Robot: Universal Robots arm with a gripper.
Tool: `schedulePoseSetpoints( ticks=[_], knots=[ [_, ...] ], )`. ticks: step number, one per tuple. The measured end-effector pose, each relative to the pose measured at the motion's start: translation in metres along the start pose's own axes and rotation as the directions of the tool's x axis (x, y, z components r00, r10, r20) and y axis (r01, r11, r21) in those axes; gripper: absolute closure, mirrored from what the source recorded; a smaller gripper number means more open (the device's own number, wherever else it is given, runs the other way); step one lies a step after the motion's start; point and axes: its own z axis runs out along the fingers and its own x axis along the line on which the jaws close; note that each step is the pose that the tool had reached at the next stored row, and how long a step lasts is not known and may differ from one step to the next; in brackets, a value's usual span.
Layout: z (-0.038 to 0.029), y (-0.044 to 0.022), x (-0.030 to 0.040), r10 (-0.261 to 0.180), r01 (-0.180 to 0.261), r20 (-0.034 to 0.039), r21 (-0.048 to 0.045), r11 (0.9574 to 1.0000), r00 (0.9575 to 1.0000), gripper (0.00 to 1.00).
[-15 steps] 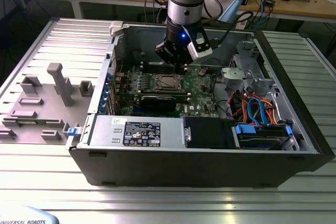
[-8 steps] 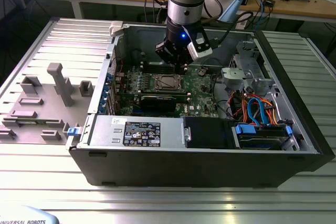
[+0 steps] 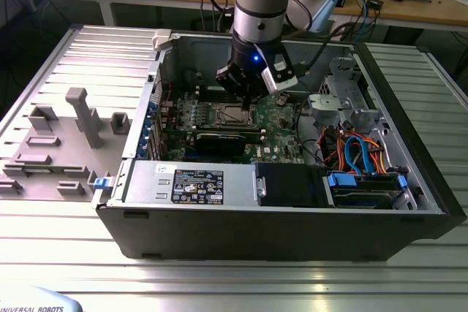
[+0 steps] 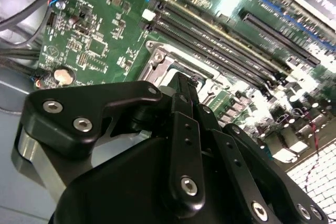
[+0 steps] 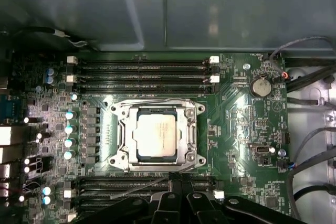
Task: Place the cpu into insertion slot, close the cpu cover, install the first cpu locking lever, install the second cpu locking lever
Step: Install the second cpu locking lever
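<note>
The arm comes down from above into the open machine, its grey wrist section nearly vertical, with a small blue light glowing on the black tool body below it. The gripper point(image 3: 246, 95) hangs at the lowest point of the arm, pointing downward and leaning a little toward the exterior view's left. In the second wrist view the black linkage bars, studded with silver screws, converge forward to one narrow tip point(image 4: 181, 85), so the fingers stand pressed together with no gap and nothing between them. In the first wrist view the same dark links meet at one point point(image 5: 177, 179).
</note>
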Motion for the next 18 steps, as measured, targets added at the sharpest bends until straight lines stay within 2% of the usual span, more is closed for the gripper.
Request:
schedulePoseSetpoints(
  ticks=[2, 3, 6, 7, 8, 12, 18],
  knots=[
    [0.0007, -0.0038, 0.0000, 0.001, -0.001, -0.0089, -0.0037, 1.0000, 1.0000, 0.89],
    [0.0012, -0.0081, 0.0000, 0.001, -0.001, -0.0118, -0.0113, 0.9999, 0.9999, 0.89],
    [0.0024, -0.0139, 0.0006, 0.001, -0.001, -0.0129, -0.0294, 0.9996, 0.9999, 0.89],
    [0.0028, -0.0147, 0.0017, 0.001, -0.002, -0.0130, -0.0323, 0.9995, 0.9999, 0.89],
    [0.0042, -0.0155, 0.0058, 0.001, -0.001, -0.0129, -0.0357, 0.9994, 0.9999, 0.89],
    [0.0069, -0.0168, 0.0124, 0.001, -0.001, -0.0134, -0.0368, 0.9993, 0.9999, 0.89],
    [0.0073, -0.0169, 0.0127, 0.001, -0.001, -0.0134, -0.0367, 0.9993, 0.9999, 0.89]
  ],
)
